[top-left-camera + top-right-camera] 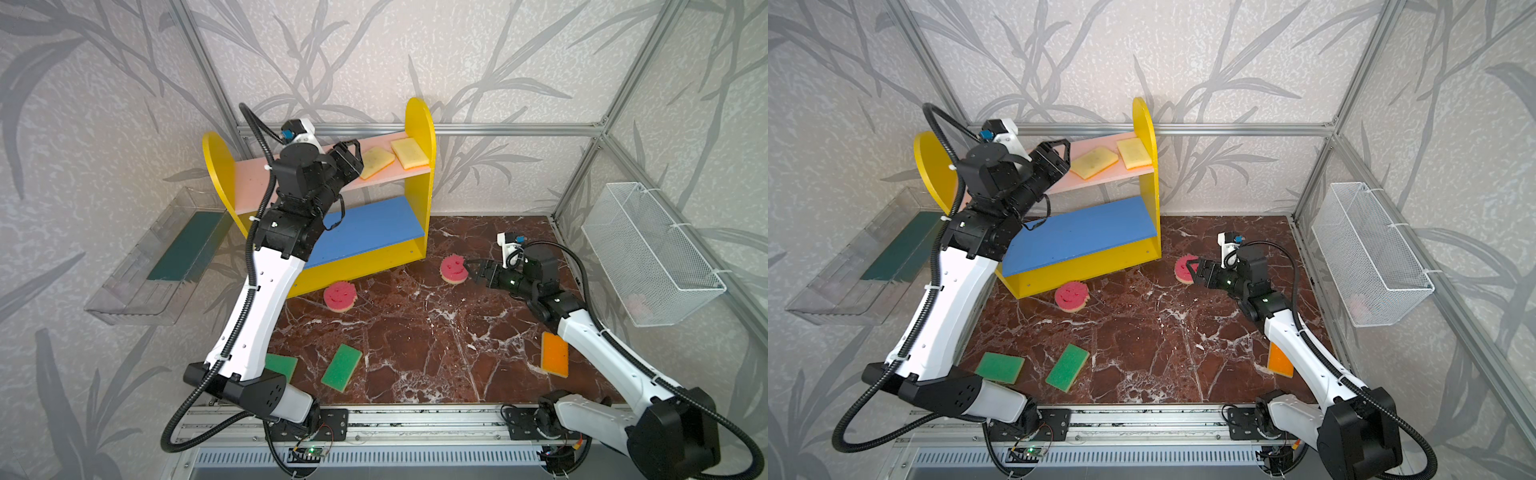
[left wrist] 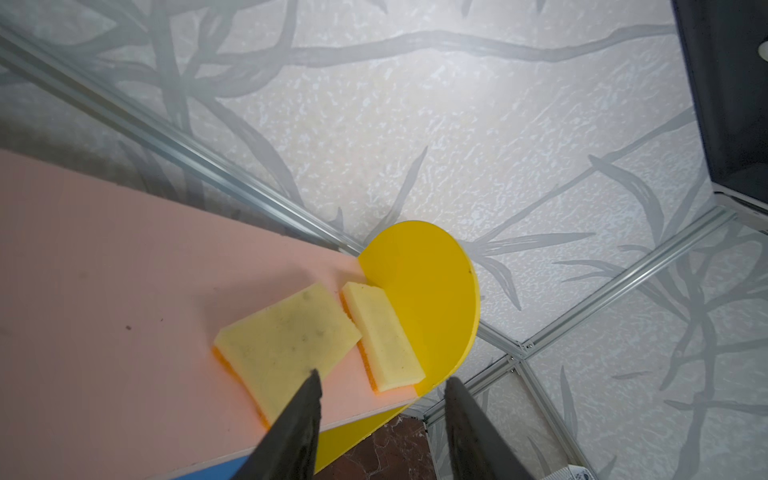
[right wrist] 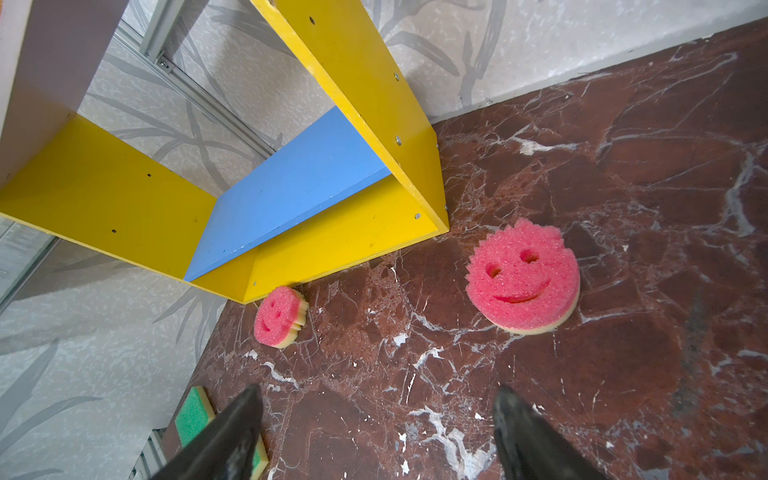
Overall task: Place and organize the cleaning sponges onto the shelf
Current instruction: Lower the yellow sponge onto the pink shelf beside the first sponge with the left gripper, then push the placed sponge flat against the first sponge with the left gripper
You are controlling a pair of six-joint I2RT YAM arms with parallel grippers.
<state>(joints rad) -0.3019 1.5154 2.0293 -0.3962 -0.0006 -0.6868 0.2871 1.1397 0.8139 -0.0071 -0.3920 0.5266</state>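
The shelf (image 1: 417, 124) stands at the back on the marble table. Two yellow sponges (image 1: 376, 162) (image 1: 409, 153) lie flat on its pink upper board (image 2: 104, 291). My left gripper (image 1: 358, 164) hovers at the near edge of the left one (image 2: 286, 336), open, with nothing between its fingers. My right gripper (image 1: 473, 270) is low over the table, open and empty, just right of a pink smiley sponge (image 1: 454, 268) (image 3: 523, 276). A second pink smiley sponge (image 1: 340, 296) lies by the shelf base. Two green sponges (image 1: 341, 366) (image 1: 282, 365) and an orange one (image 1: 555, 354) lie near the front.
A clear plastic tray with a dark green mat (image 1: 166, 257) hangs on the left wall. A white wire basket (image 1: 648, 253) hangs on the right wall. The blue middle board (image 1: 365, 228) holds nothing. An aluminium rail (image 1: 415, 419) runs along the table's front.
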